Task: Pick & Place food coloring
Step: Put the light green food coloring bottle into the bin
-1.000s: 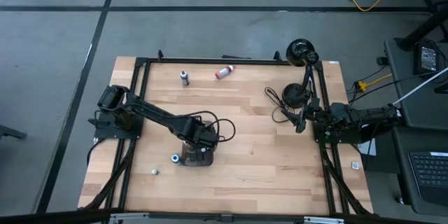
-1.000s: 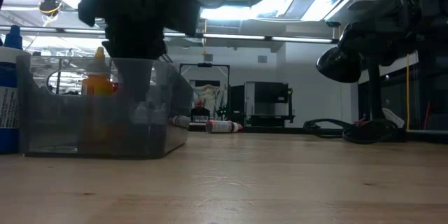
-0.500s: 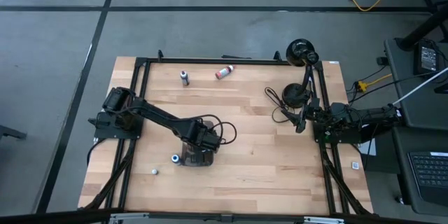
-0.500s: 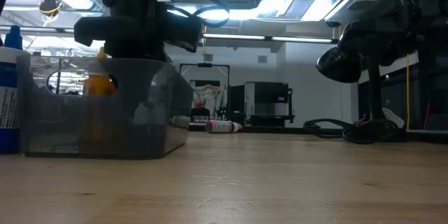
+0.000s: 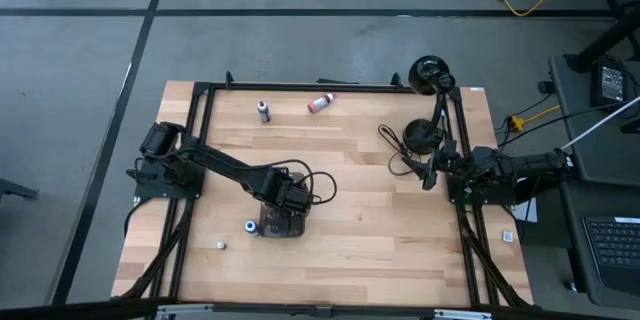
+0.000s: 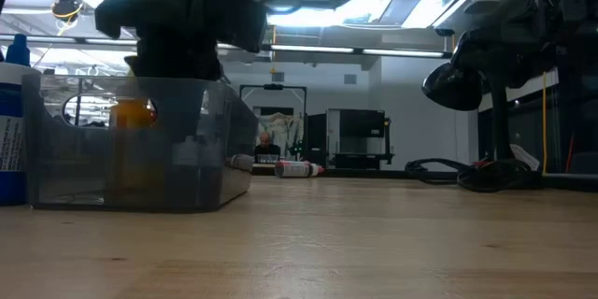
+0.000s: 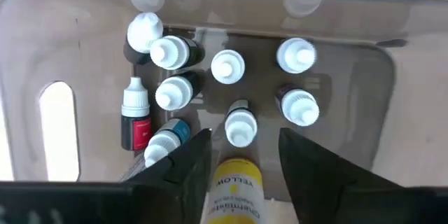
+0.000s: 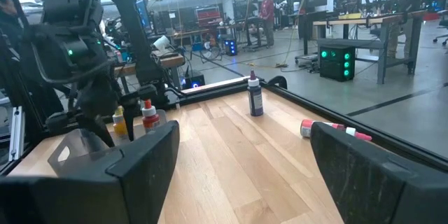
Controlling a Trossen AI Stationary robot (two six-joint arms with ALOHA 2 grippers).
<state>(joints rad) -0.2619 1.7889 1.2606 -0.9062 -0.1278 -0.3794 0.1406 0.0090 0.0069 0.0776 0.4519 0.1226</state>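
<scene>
- Food coloring, a small yellow-labelled bottle with a white collar [image 7: 236,185], sits between the dark fingers of my left gripper [image 7: 238,175], down in the smoky grey translucent plastic tray [image 7: 350,63].
- My left fingers stand slightly parted on either side of the yellow bottle; whether they grip it or have let go, I cannot tell.
- Inside the tray, white-capped little bottles [image 7: 227,66] stand upright in loose rows, one red-bodied bottle [image 7: 135,115] at the side, and my bottle stands among them.
- Loose on the far side of the light wooden table [image 5: 380,250] are a dark upright bottle [image 5: 264,111] and a red-and-white bottle lying on its side [image 5: 320,103].
- A blue-capped bottle [image 5: 250,226] stands just left of the tray.
- My right gripper [image 8: 241,171] waits at the table's right edge, fingers wide and empty.
</scene>
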